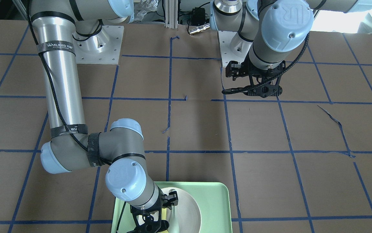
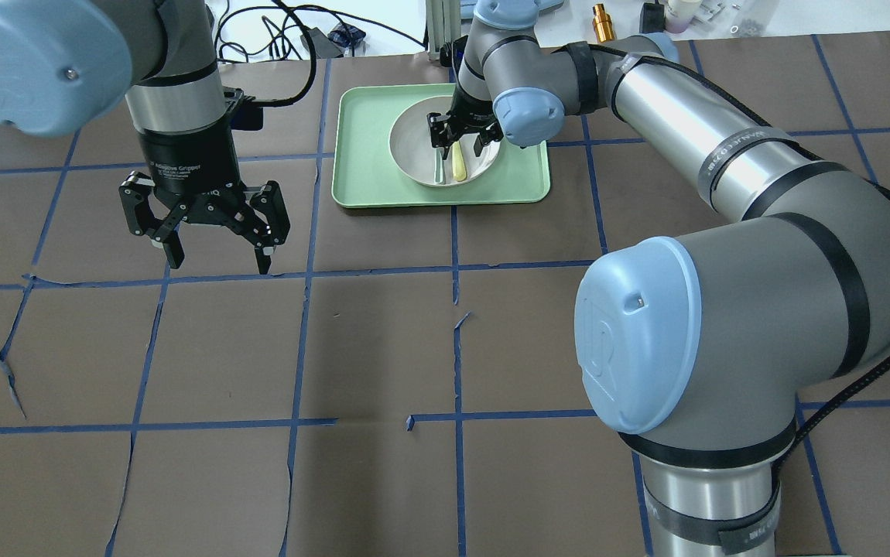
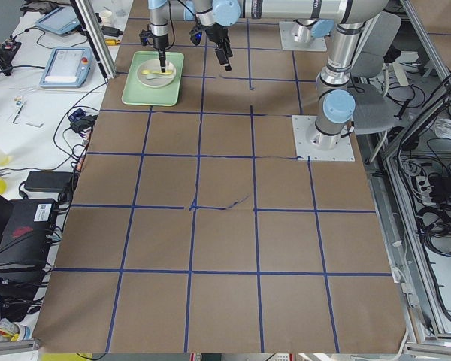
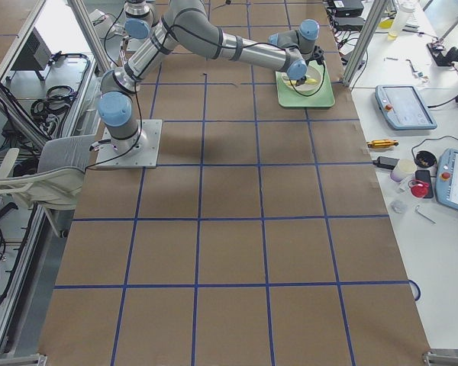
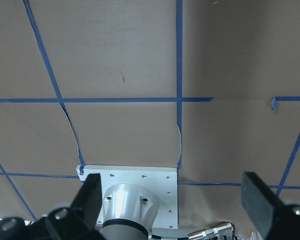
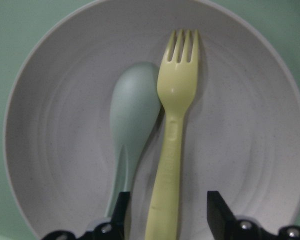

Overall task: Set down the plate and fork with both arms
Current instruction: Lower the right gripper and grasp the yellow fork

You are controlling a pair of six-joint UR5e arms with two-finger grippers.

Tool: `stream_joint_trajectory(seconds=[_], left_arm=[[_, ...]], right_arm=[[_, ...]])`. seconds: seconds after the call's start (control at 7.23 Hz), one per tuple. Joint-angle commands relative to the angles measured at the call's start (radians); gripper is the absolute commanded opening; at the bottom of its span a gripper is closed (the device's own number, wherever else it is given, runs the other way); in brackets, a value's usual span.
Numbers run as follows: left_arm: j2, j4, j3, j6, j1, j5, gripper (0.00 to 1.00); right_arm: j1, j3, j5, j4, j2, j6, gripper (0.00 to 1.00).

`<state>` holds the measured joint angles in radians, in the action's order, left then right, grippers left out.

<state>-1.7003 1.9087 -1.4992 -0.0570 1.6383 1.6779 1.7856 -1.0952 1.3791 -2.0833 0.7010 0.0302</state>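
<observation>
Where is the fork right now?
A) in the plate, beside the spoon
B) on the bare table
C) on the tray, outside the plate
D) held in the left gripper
A: the right wrist view shows the fork lying in the plate next to the spoon. Its handle sits between the open jaws of the right gripper and is not yet gripped.

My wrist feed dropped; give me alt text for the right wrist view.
Open right gripper straddles the handle of a pale-yellow fork lying in a white plate, tines away from the camera. A grey-green spoon lies against it on the view's left; mint-green tray beneath.
</observation>
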Motion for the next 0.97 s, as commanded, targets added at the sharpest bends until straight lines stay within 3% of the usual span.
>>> stream_joint_trajectory(seconds=[0.0, 0.55, 0.69, 0.83], left_arm=[[0.001, -0.002, -0.001, 0.002, -0.001, 0.000, 1.00], [0.001, -0.002, 0.001, 0.002, -0.002, 0.002, 1.00], [0.001, -0.002, 0.001, 0.003, 0.000, 0.002, 1.00], [0.002, -0.002, -0.001, 0.003, -0.001, 0.002, 1.00]], right_arm=[[0.000, -0.003, -0.002, 0.000, 0.000, 0.004, 0.53], [0.000, -0.009, -0.009, 0.000, -0.011, -0.009, 0.54], [0.000, -0.009, -0.009, 0.000, -0.015, -0.009, 0.50], [0.000, -0.009, -0.009, 0.002, -0.017, -0.009, 0.22]])
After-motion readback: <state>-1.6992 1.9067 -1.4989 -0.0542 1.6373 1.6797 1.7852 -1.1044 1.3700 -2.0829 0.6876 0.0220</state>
